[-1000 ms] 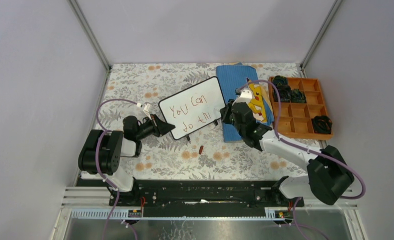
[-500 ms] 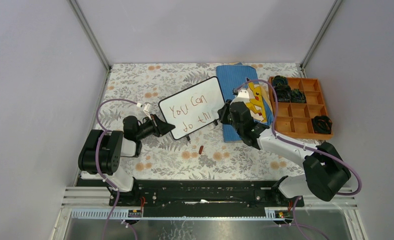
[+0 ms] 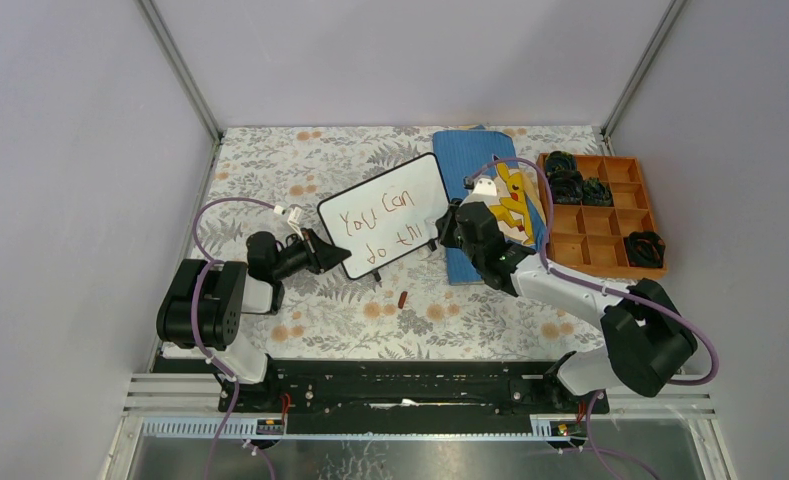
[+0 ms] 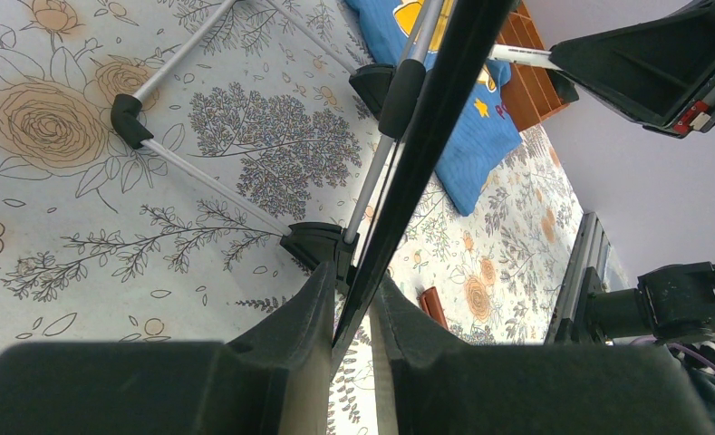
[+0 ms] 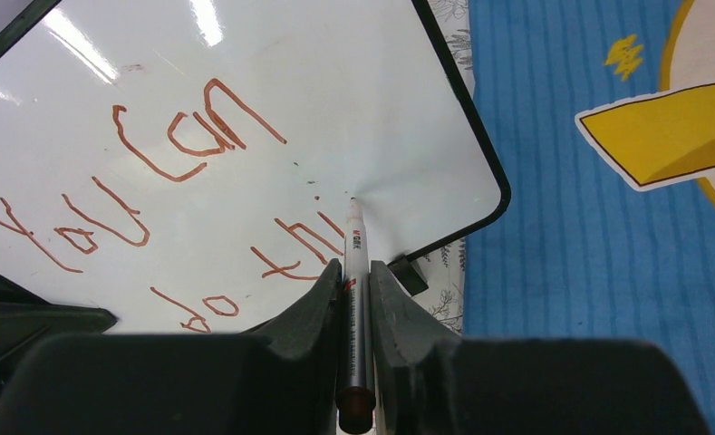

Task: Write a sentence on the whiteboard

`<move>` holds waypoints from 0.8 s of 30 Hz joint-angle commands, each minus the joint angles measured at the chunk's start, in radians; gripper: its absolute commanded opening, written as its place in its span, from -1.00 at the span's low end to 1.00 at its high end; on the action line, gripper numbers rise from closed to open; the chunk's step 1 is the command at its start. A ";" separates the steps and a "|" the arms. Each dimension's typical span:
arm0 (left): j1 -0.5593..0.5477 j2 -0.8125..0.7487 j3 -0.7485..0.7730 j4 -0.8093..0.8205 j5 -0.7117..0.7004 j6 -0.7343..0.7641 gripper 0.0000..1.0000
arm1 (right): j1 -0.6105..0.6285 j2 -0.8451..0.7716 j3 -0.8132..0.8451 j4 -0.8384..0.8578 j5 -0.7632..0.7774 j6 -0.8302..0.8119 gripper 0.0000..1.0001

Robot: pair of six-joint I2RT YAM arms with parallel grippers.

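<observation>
A flowered worktop [image 3: 270, 170] is being taken up at its far right by a blue cloth [image 3: 470, 165] and an orange tray [image 3: 610, 225]. The whiteboard [image 3: 385, 215] is being propped at a tilt on its black feet near the middle, just left of the cloth. Its near-left edge is being pinched by the closed left fingers [image 4: 285, 335]. A pen [image 5: 353, 272] is being gripped by the right fingers [image 5: 313, 317], and its tip is being pressed to the board just right of the last letter. The sentence [image 3: 378, 225] is being shown in red-brown as "You can" over "do thi". A small red-brown piece [image 3: 402, 298] is being left lying on the worktop near the board.
</observation>
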 commanded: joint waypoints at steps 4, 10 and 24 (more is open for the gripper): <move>-0.007 0.016 0.011 -0.048 -0.024 0.032 -0.50 | -0.011 0.014 0.054 0.024 0.036 0.006 -1.00; -0.008 0.016 0.011 -0.048 -0.024 0.034 -0.50 | -0.010 0.027 0.060 0.031 0.026 0.002 -1.00; -0.008 0.016 0.012 -0.049 -0.025 0.034 -0.50 | -0.011 0.046 0.056 0.037 -0.035 -0.004 -1.00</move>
